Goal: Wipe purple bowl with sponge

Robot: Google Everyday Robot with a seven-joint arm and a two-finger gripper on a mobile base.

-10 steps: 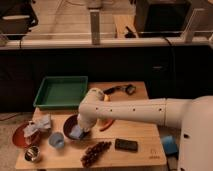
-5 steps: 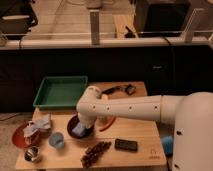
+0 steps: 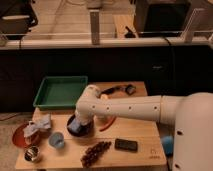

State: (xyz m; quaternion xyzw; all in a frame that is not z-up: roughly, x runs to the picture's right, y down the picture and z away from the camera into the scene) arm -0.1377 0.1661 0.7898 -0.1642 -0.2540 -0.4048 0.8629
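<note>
The purple bowl [image 3: 86, 132] sits on the wooden table [image 3: 140, 157], left of centre, just in front of the green tray. My white arm reaches in from the right and bends down over it. My gripper [image 3: 80, 120] is down inside the bowl, at its left part. A light blue sponge [image 3: 74, 126] shows under the gripper, lying against the bowl's inner left side. The arm's wrist hides much of the bowl and the top of the sponge.
A green tray [image 3: 60, 92] stands behind the bowl. To the left are a red plate [image 3: 20, 137] with a crumpled cloth [image 3: 39, 125], a blue cup [image 3: 56, 140] and a metal cup [image 3: 32, 154]. Grapes [image 3: 96, 148], a black device [image 3: 126, 145], an orange chili [image 3: 108, 123] and a black-handled tool [image 3: 120, 90] lie nearby.
The gripper with the sponge has shifted a little to the left inside the bowl. The bowl has also shifted a little to the right. The other things on the table have not moved.
</note>
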